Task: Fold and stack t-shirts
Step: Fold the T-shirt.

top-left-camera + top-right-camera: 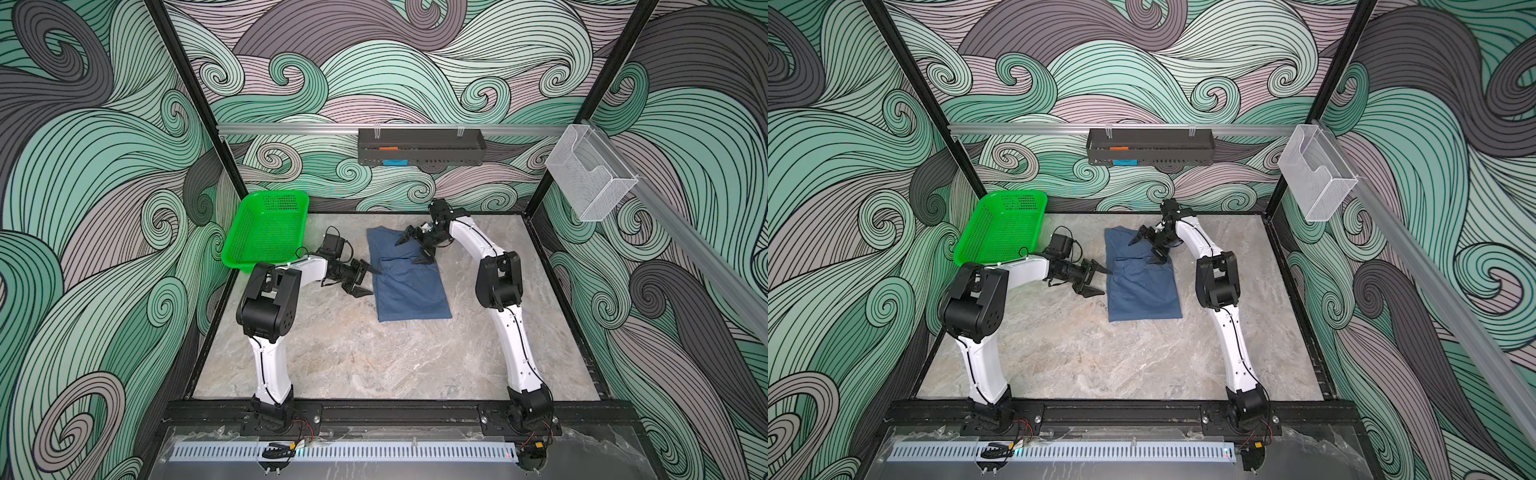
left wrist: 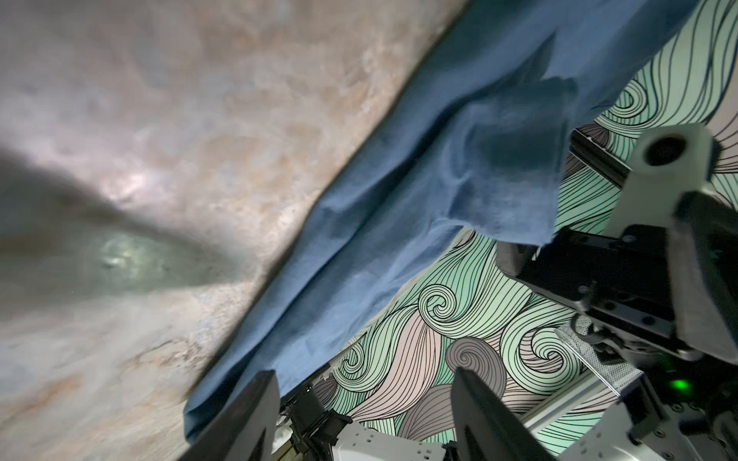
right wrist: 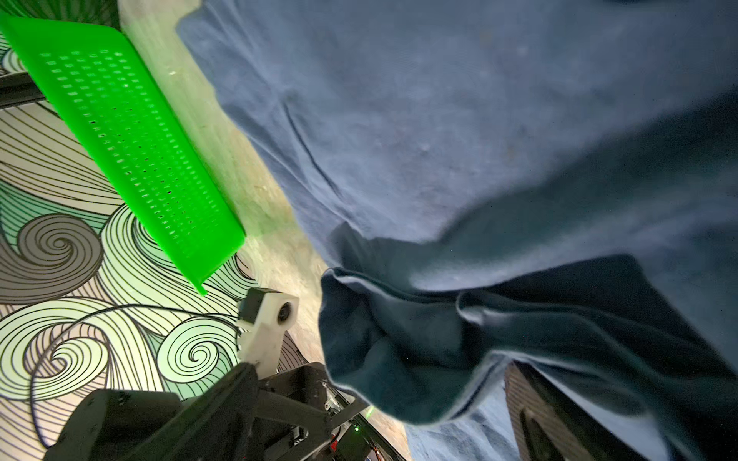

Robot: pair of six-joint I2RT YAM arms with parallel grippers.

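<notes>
The left fingers (image 1: 359,291) are spread apart and hold nothing, and their tips sit right at the left edge of the blue t-shirt (image 1: 411,291). The right fingers (image 1: 424,259) are wide open and hold nothing too. They hang low over the far part of the shirt, where a bit of cloth is bunched up between them. The t-shirt lies folded into a long shape on the marble tabletop (image 1: 353,353), a little to the right of the green basket (image 1: 266,232).
</notes>
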